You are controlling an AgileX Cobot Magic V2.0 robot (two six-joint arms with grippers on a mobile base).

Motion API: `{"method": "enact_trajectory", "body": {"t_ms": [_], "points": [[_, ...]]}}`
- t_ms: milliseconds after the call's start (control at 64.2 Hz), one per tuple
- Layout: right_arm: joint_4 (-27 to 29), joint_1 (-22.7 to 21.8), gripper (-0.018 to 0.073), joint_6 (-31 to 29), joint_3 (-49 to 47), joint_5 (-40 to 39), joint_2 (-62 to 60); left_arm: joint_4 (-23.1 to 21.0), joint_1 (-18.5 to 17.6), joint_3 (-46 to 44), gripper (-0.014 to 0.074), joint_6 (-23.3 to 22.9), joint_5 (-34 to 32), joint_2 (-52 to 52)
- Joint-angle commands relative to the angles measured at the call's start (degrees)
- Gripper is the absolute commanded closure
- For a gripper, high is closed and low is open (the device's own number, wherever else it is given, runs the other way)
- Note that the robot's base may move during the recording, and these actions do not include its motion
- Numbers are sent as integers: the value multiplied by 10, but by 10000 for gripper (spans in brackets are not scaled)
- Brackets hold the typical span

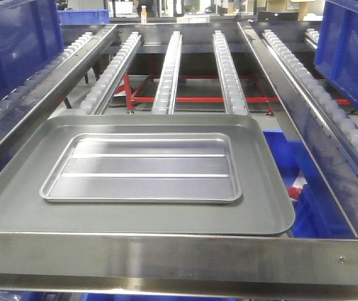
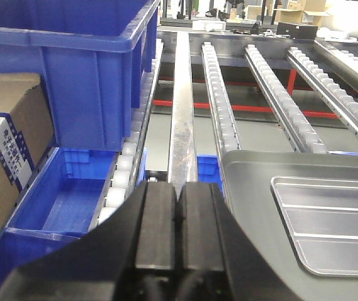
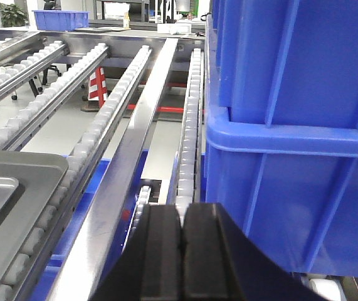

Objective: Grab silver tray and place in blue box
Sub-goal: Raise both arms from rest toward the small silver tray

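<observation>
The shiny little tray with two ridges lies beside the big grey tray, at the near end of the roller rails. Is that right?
Not quite. The silver tray with two ridges lies inside the big grey tray, on its floor, not beside it. Both are indeed at the near end of the roller rails. The front-facing view shows this.

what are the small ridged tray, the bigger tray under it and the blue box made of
The silver tray looks like bright polished metal, likely stainless steel or aluminium; it mirrors light along its ridges. The larger grey tray also seems metal, with a duller, matte finish and soft reflections. The blue box looks like moulded plastic, smooth and glossy, with ribs and a thick lip.
</observation>
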Motion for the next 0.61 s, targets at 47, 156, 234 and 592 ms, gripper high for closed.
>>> {"method": "enact_trajectory", "body": {"t_ms": [47, 156, 234, 592], "points": [[-2, -2, 504, -5, 1, -48, -12, -5, -3, -2, 694, -2, -46, -11], [-2, -2, 504, -5, 1, -48, -12, -5, -3, -2, 694, -2, -46, -11], [-2, -2, 504, -5, 1, -48, -12, -5, -3, -2, 694, -2, -46, -11], [-3, -2, 504, -5, 1, -49, -12, -5, -3, -2, 694, -2, -46, -11]]}}
